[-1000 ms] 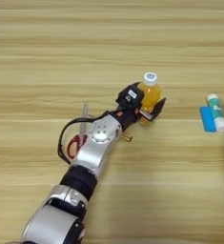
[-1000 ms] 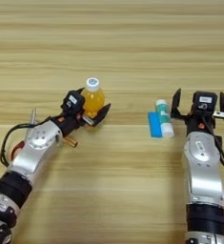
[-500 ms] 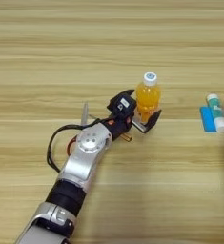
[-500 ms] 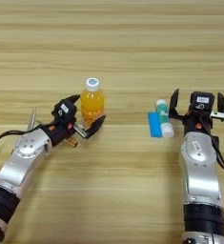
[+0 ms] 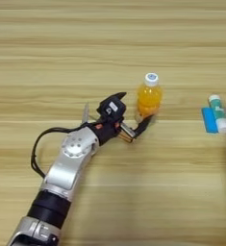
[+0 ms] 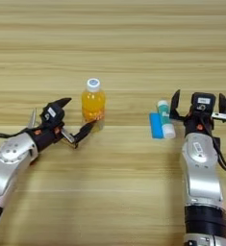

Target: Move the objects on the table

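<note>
Standing upright mid-counter (image 5: 47, 53), the bottle (image 5: 148, 96) sits just beyond the left end effector (image 6: 76, 119), whose spread fingers no longer seem to hold it, so I judge placing done; the right end effector (image 6: 199, 103) waits spread beside the glue stick (image 6: 165, 118).

I am seeing the table (image 6: 112, 43) showing light tan wood with darker horizontal grain streaks. The bottle (image 6: 93, 103), my landmark, is showing orange liquid under a white cap with a bluish centre mark. Just left of the bottle, the left gripper (image 6: 74, 120) is showing black fingers, a white label and small orange-red accents, on a silver-grey arm with black cabling. Well right of the bottle, a blue block (image 6: 155, 125) is lying beside a white glue stick (image 6: 165, 120) with a green band. Further right of the bottle, the right gripper (image 6: 199, 102) is showing black fingers, a white label and a silver arm.
</note>
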Robot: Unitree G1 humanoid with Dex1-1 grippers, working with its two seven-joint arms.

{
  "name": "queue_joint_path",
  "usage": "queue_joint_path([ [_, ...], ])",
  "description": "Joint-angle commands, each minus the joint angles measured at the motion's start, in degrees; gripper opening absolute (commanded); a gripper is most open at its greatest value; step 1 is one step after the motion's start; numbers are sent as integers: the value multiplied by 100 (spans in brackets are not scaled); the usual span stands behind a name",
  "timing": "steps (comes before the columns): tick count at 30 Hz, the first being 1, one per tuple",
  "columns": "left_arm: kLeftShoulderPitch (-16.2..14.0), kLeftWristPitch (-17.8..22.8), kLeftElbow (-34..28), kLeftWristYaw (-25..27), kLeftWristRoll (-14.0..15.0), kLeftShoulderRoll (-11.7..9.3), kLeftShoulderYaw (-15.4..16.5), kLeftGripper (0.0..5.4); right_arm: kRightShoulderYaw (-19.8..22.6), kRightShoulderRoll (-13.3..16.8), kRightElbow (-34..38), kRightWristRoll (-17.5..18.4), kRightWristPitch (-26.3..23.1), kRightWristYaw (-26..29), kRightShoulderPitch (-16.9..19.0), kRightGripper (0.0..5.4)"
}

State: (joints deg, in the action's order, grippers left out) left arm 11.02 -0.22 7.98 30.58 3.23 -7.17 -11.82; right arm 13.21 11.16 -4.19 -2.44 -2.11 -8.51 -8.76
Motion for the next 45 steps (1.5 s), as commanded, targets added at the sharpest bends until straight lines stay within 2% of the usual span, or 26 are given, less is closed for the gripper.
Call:
queue_joint_path([
  [1, -147, 218, -286, 32, 221, -235, 277, 537, -19, -27, 18, -40, -72, -67, -127, 540],
  [6, -252, 303, -266, -67, 302, -502, 623, 537, -27, -42, -15, -63, -68, -84, -161, 540],
  [10, -8, 158, 66, -464, 283, -519, 1002, 537, -45, -44, -2, -72, -45, -102, -170, 540],
  [14, 197, 41, 241, -811, 393, -437, 1342, 537, -90, -50, 46, -47, 15, -51, -166, 540],
  [17, 550, -331, 808, -1516, 246, -347, 1674, 537, -239, -53, 208, -16, 118, 134, -121, 540],
  [21, 1016, -956, 1708, -2088, 52, -251, 1804, 537, -682, 16, 935, 71, 209, 764, 100, 540],
  [25, 1277, -1521, 2488, -2491, -49, -229, 1928, 537, -1065, 16, 1804, 470, 286, 1487, 381, 540],
  [27, 1338, -1668, 2707, -2545, -44, -231, 1944, 537, -1245, 18, 2010, 664, 139, 1801, 506, 540],
  [29, 1392, -1797, 2859, -2673, -64, -222, 1978, 537, -1451, 205, 2191, 849, -464, 2235, 724, 540],
  [34, 1470, -1985, 3042, -2874, -92, -232, 2034, 537, -1472, 598, 2654, 1276, -1333, 2862, 1079, 540],
  [39, 1497, -2072, 3095, -2973, -91, -222, 2042, 537, -2108, 1042, 2996, 1241, -1596, 3578, 1441, 540],
  [45, 1480, -2084, 3067, -3046, -112, -165, 2010, 537, -2296, 900, 2976, 1732, -2031, 3908, 1412, 540],
])
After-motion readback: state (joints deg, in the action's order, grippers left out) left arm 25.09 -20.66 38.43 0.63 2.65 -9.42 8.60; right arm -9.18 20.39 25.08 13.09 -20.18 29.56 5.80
